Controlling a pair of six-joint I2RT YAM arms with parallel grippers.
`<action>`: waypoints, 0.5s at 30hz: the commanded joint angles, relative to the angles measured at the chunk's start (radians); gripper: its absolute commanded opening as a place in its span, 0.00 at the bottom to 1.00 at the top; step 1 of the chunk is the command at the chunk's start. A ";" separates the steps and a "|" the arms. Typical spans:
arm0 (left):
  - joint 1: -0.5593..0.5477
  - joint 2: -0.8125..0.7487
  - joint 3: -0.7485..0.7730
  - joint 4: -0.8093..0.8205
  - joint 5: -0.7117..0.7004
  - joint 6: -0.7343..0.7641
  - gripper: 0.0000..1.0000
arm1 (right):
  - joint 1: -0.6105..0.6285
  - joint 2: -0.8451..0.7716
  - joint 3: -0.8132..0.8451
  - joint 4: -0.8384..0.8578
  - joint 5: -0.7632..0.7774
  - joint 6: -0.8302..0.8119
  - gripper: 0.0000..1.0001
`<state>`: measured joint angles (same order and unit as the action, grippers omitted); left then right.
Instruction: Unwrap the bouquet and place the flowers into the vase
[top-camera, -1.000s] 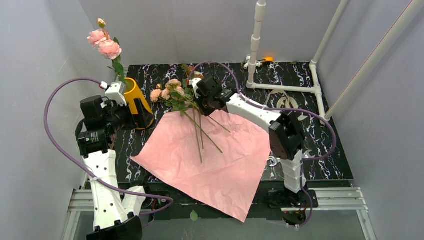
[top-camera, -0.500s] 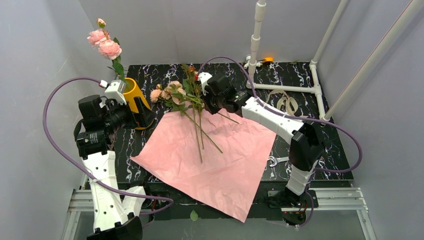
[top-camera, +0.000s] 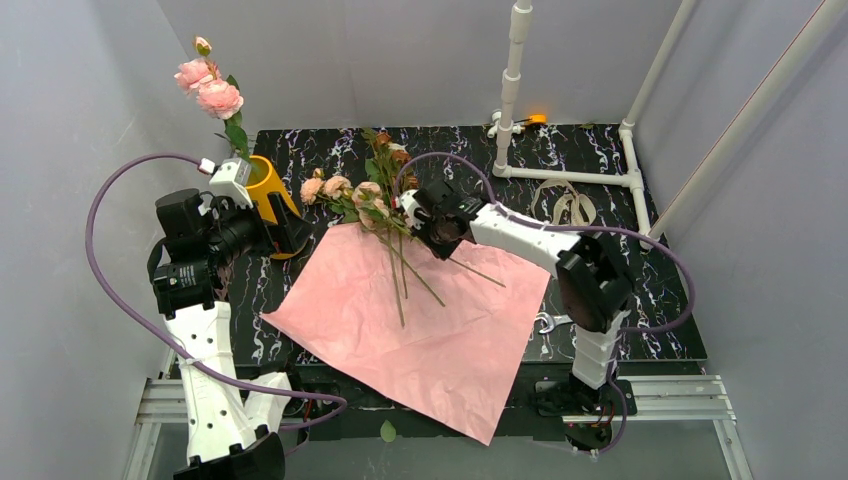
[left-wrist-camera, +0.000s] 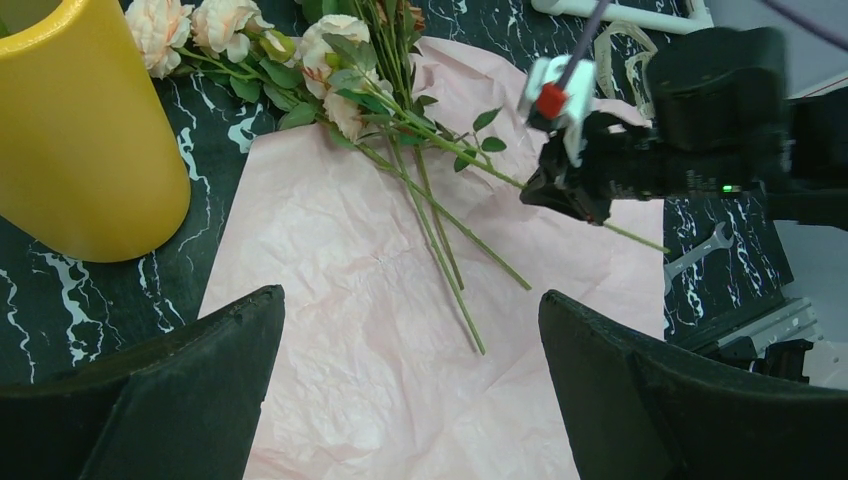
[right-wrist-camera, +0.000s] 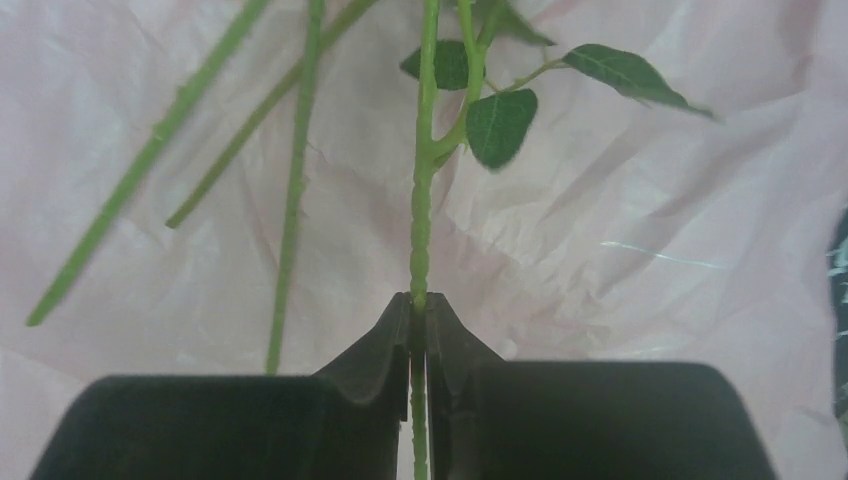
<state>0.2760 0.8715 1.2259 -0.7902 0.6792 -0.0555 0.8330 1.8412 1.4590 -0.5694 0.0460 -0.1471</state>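
unwrapping: done; pink paper (top-camera: 430, 330) lies open and flat on the table (top-camera: 300, 150), ribbon (top-camera: 570, 207) off and well apart, near the white pipes
in vase: one stem of pink roses (top-camera: 215, 95), upright, blooms high above the rim
vase (top-camera: 268, 190): far-left of the table, upright, just beside the paper's far-left corner
left to do: the loose flowers (top-camera: 350, 190), several stems, none of them in the vase yet
progress guess: early to middle of the placing part
right gripper (right-wrist-camera: 418, 305): pinching one stem, fingers pressed on it from both sides
held stem (right-wrist-camera: 422, 210): gripped partway along, below its leaves; how far off the paper, cannot tell
held stem axis: diagonal, bloom end to the far-left toward the vase, cut end sticking out near-right over the paper
other stems: on the paper, fanned; blooms on the bare table near the vase, cut ends pointing to the near edge
left gripper (left-wrist-camera: 410, 300): spread wide, holding nothing, just beside the vase
next need, guess: tip the held stem cut-end down for the vase mouth
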 joint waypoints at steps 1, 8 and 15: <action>0.004 -0.012 0.000 0.014 0.027 0.000 0.98 | -0.002 0.118 0.053 -0.129 -0.038 -0.070 0.01; 0.004 -0.018 -0.019 0.016 0.017 0.020 0.98 | -0.002 0.271 0.135 -0.223 -0.040 -0.102 0.01; 0.004 -0.025 -0.040 0.026 0.017 0.023 0.98 | -0.002 0.337 0.187 -0.277 -0.089 -0.105 0.20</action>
<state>0.2760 0.8619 1.2018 -0.7731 0.6807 -0.0456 0.8303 2.1155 1.6203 -0.7620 0.0078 -0.2344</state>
